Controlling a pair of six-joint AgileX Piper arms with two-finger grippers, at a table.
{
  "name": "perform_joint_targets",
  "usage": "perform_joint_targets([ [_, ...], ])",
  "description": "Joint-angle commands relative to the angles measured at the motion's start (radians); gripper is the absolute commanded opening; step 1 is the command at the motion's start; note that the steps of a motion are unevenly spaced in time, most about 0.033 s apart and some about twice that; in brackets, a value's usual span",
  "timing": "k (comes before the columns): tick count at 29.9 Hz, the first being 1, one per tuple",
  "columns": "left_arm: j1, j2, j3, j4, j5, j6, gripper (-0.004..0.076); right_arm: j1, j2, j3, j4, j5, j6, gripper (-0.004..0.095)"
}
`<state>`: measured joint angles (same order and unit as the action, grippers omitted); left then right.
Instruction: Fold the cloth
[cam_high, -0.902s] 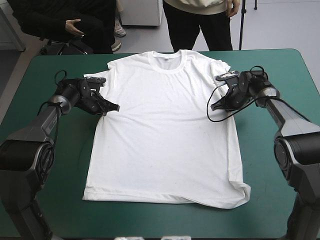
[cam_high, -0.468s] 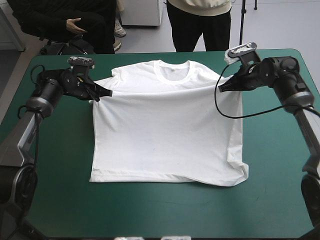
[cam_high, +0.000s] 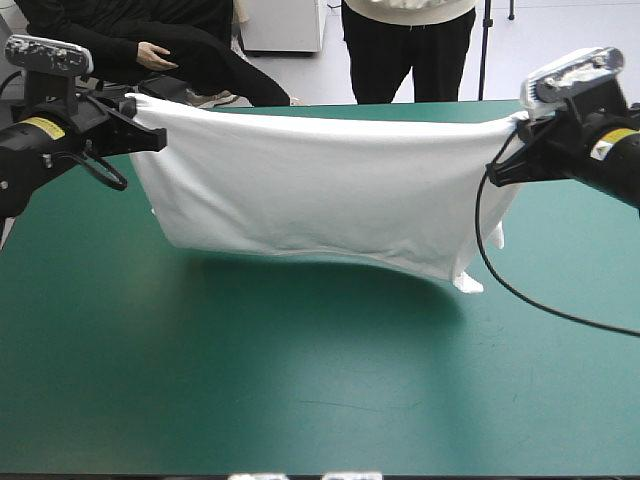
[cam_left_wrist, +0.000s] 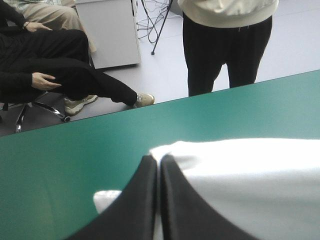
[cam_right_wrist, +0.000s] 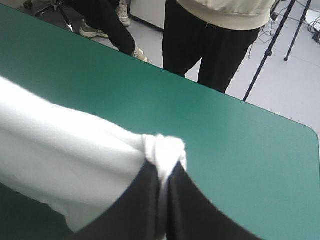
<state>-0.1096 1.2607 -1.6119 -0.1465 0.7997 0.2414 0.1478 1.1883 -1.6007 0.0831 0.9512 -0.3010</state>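
**White short-sleeved cotton T-shirt (cam_high: 320, 190) hung stretched above the far half of the teal-green table cover (cam_high: 300, 380).**
The black-finned left gripper (cam_left_wrist: 156, 162) and right gripper (cam_right_wrist: 161, 172) each pinched a bunched upper corner; the cloth looked light and limp, best held by its edges.

The high view looks forward and down from behind, over most of the bench (cam_high: 300, 380). The left wrist view sits close above the left tool (cam_left_wrist: 158, 161), the right wrist view above the right tool (cam_right_wrist: 162, 172), both facing the bench's far edge. All three share the T-shirt (cam_high: 320, 190) and that edge.
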Motion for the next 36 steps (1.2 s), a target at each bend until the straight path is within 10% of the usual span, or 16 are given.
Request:
perform_joint_targets([
  [1,0.000,-0.051,-0.033,-0.008,-0.031,0.000,-0.0017,-0.008,-0.083,-0.026,-0.002,0.001,-0.011,-0.0013],
  [10,0.000,0.039,-0.029,-0.008,-0.174,0.022,-0.0017,-0.008,-0.028,-0.026,-0.035,-0.078,-0.011,-0.0013],
  [25,0.000,0.324,-0.029,-0.006,-1.289,0.022,-0.0017,-0.008,0.370,-0.026,-0.142,-1.162,-0.028,-0.0013],
  [30,0.000,0.399,-0.020,-0.006,-1.261,0.022,-0.0017,-0.008,0.480,-0.026,-0.123,-1.259,-0.008,-0.0013],
  [36,0.000,0.448,0.082,-0.006,-0.998,0.018,-0.0017,-0.008,0.542,0.007,-0.120,-1.047,0.075,-0.0018],
])
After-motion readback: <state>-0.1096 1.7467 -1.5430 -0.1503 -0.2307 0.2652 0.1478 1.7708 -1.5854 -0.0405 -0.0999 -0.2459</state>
